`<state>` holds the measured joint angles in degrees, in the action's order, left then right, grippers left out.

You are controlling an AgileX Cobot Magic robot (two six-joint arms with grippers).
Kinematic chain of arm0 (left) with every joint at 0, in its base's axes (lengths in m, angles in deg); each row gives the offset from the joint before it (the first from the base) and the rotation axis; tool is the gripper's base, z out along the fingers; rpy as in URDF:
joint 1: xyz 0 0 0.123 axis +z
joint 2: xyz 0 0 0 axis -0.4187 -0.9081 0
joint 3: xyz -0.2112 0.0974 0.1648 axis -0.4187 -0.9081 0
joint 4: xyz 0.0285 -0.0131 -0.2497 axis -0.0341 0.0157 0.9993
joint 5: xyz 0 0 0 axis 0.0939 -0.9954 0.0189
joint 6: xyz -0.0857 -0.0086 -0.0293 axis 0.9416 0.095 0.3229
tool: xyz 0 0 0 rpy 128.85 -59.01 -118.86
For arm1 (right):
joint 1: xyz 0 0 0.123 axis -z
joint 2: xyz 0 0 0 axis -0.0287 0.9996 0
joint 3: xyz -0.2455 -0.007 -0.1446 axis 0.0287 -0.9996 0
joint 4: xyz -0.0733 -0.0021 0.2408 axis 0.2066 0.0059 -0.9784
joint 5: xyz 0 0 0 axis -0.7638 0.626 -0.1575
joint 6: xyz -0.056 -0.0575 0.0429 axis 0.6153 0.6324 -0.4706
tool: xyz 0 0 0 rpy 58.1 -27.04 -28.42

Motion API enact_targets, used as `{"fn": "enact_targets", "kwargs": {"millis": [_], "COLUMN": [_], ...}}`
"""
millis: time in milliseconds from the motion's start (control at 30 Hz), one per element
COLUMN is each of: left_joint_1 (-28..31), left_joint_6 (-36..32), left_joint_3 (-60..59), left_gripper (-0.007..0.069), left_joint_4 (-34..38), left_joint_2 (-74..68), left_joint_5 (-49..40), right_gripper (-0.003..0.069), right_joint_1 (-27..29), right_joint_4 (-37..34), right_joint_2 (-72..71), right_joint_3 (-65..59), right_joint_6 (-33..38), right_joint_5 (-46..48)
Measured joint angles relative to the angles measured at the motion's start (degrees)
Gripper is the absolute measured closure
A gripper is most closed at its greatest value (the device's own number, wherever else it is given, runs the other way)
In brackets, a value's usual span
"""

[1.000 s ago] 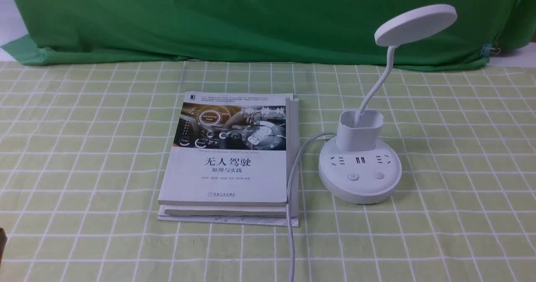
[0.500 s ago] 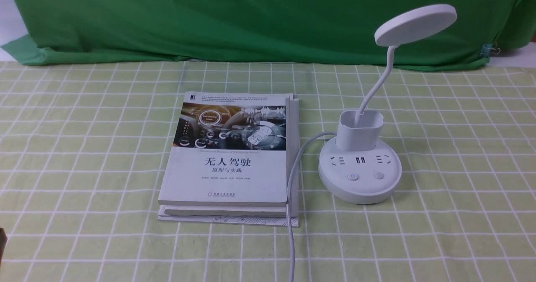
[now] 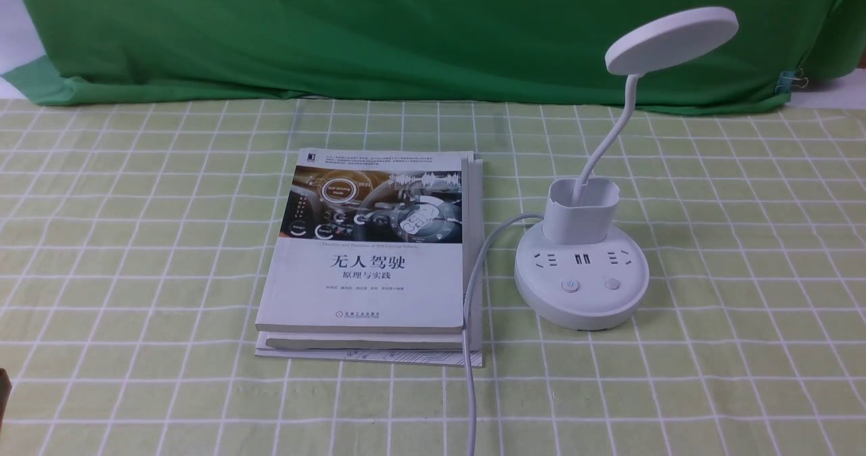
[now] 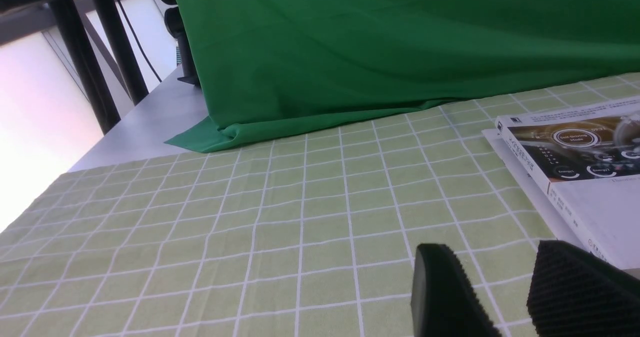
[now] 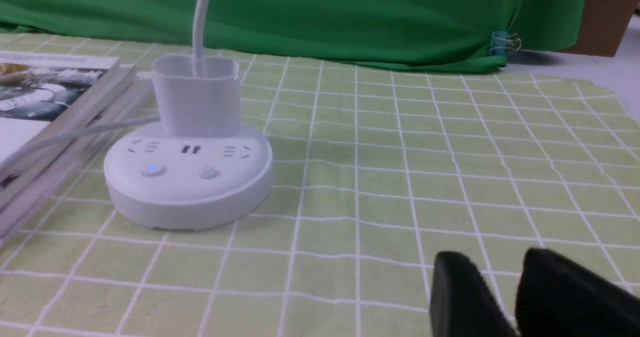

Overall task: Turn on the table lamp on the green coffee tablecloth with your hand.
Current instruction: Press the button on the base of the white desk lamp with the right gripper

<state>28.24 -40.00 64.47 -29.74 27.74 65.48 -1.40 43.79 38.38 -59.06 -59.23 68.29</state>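
Table lamp (image 3: 582,300) stands upright on the green coffee tablecloth (image 3: 744,239), right of centre, just beside a stack of books (image 3: 369,287). Its cord (image 3: 473,293) runs along the stack's edge. One base button (image 5: 152,169) glows blue. Left pincer (image 4: 492,262): fingers apart, gripping nothing, low over the cloth. Right pincer (image 5: 502,277): narrowly apart, gripping nothing, well apart from the lamp.

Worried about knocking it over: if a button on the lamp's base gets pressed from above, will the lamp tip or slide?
Probably no tipping: the lamp has a wide, low base flat on the tablecloth. The thin neck would likely wobble under its offset head. A sideways shove might slide it.
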Motion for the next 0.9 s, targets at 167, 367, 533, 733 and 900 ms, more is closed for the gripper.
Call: {"fn": "enact_targets", "kwargs": {"millis": [167,367,533,733,900], "left_joint_1": [0.0,0.0,0.0,0.0,0.0], "left_joint_6": [0.0,0.0,0.0,0.0,0.0], "left_joint_3": [0.0,0.0,0.0,0.0,0.0], "left_gripper": [0.0383,0.0383,0.0383,0.0383,0.0383], "left_joint_4": [0.0,0.0,0.0,0.0,0.0], "left_joint_2": [0.0,0.0,0.0,0.0,0.0], "left_joint_5": [0.0,0.0,0.0,0.0,0.0], "right_gripper": [0.0421,0.0421,0.0421,0.0421,0.042], "right_joint_1": [0.0,0.0,0.0,0.0,0.0], "right_joint_4": [0.0,0.0,0.0,0.0,-0.4], "right_joint_2": [0.0,0.0,0.0,0.0,0.0], "right_joint_3": [0.0,0.0,0.0,0.0,0.0], "right_joint_6": [0.0,0.0,0.0,0.0,-0.9], "right_joint_5": [0.0,0.0,0.0,0.0,-1.5]}}
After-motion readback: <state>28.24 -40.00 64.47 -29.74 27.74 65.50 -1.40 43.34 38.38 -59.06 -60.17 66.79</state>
